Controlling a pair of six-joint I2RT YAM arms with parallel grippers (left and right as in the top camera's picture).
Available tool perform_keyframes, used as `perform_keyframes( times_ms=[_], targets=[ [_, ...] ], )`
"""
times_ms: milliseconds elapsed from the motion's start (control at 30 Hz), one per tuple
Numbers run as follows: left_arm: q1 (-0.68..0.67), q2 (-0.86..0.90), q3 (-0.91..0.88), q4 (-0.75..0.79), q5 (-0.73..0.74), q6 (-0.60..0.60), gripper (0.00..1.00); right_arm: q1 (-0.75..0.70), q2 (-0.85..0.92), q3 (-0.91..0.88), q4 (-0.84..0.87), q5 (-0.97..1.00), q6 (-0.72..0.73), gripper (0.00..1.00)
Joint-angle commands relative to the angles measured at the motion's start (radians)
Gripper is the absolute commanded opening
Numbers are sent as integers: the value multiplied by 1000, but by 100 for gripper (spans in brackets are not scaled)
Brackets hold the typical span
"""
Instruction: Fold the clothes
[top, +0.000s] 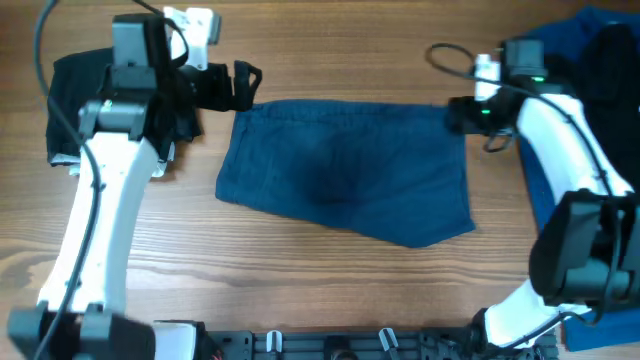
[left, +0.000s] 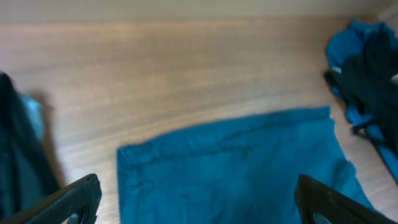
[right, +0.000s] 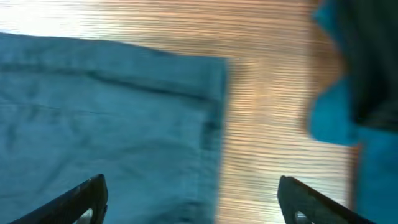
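Observation:
Dark navy-blue shorts (top: 345, 170) lie flat, folded, in the middle of the wooden table. My left gripper (top: 243, 86) is open and empty just off their far left corner; in the left wrist view the shorts (left: 236, 168) lie between and beyond the fingers (left: 199, 202). My right gripper (top: 458, 115) is open and empty at the far right corner; in the right wrist view the shorts' edge (right: 124, 118) lies between the fingers (right: 193, 199).
A black and pale garment pile (top: 75, 100) lies at the far left behind my left arm. A brighter blue and black pile (top: 595, 50) lies at the far right, also showing in the left wrist view (left: 364, 68) and right wrist view (right: 354, 93).

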Motion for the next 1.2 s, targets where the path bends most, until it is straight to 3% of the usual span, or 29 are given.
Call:
perform_keyframes(
  times_ms=[0, 167, 267, 500, 667, 767, 867, 933, 1067, 1167],
  targets=[
    [-5, 74, 16, -5, 49, -3, 100, -51, -24, 21, 30, -155, -163, 85],
    [-4, 111, 16, -13, 45, -3, 100, -48, 16, 19, 58, -239, -364, 82],
    [-5, 111, 16, -13, 45, -3, 100, -43, 63, 19, 105, -245, -368, 61],
    [-4, 111, 16, -42, 41, -3, 100, -42, 193, 19, 137, -309, -531, 57],
    [-4, 111, 16, -51, 41, -3, 100, -37, 233, 18, 202, -367, -576, 59],
    [-3, 111, 16, -76, 24, -3, 100, -35, 261, 18, 247, -367, -573, 69],
    [-3, 111, 16, -85, 15, -3, 100, -35, 271, 18, 248, -367, -573, 68],
    [-3, 111, 16, -84, 15, -3, 100, -35, 274, 18, 243, -367, -572, 62],
    [-4, 111, 16, -83, 15, -3, 100, -34, 274, 18, 224, -368, -559, 27],
    [-5, 121, 16, -82, 15, -27, 100, -33, 274, 18, 225, -368, -491, 17]
  ],
)
